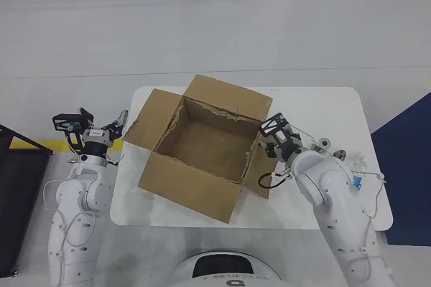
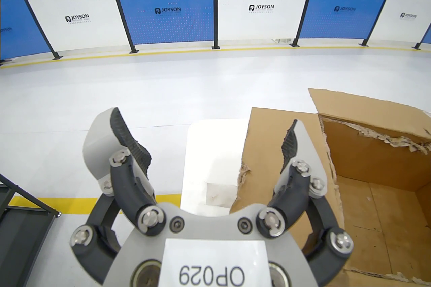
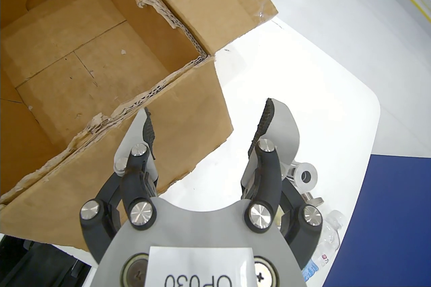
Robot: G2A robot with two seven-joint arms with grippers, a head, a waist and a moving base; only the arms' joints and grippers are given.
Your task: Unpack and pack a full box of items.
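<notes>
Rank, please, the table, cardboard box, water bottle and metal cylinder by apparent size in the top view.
1. table
2. cardboard box
3. water bottle and metal cylinder: both look similarly small, so I would not rank them.

Labels on left gripper (image 2: 204, 120), right gripper (image 3: 207, 108), panel (image 2: 266, 15) logos

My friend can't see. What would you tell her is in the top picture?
An open, empty cardboard box sits on a white table, flaps spread. The left gripper hangs open by one side flap, the right gripper by the other. A bottle and metal parts lie near the right gripper.
</notes>
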